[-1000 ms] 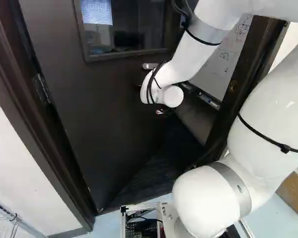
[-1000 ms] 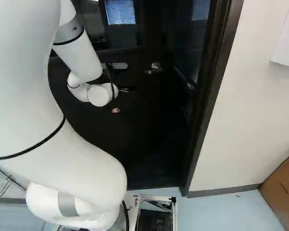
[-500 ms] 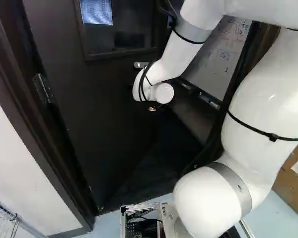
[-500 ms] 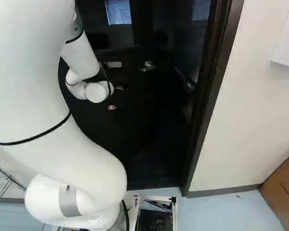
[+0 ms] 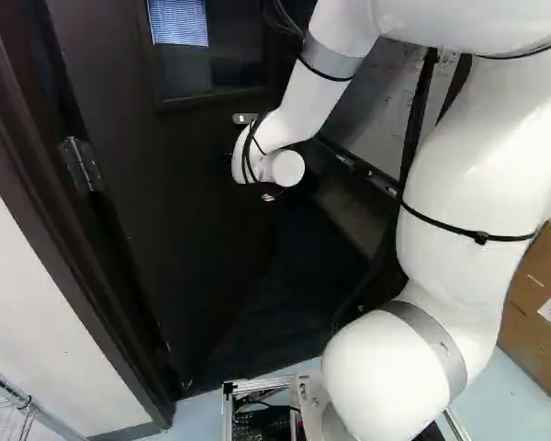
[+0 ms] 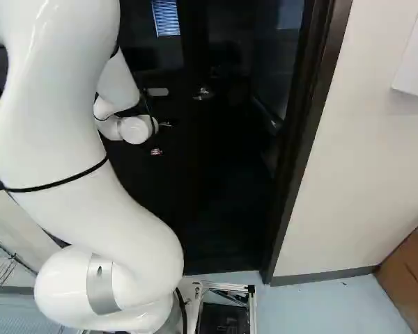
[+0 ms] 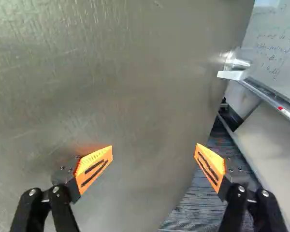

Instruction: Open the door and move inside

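Observation:
The dark door [image 5: 184, 211] stands partly open, swung away from me on its hinges [image 5: 81, 165] at the left of the left base view. Its lever handle [image 6: 203, 93] lies to the right of my gripper [image 6: 156, 152] in the right base view, where only a small part of the gripper shows. In the wrist view the gripper [image 7: 153, 152] is open with nothing gripped. One orange pad [image 7: 95, 166] is close to the door face [image 7: 121, 87]; contact is unclear. The other is out past the door's edge, and the handle [image 7: 234, 72] is ahead, ungripped.
The door frame [image 6: 303, 139] bounds the opening on the right, beside a pale wall [image 6: 369, 160]. Beyond the door are a whiteboard [image 7: 275, 53] and dark carpet [image 7: 198, 208]. Cardboard boxes [image 5: 537, 303] stand at right; a wire rack [image 5: 5, 409] is at left.
The door has swung further inward, its handle shifting left in the right base view. My arm has reached further ahead along with it. The base has not moved against the door frame.

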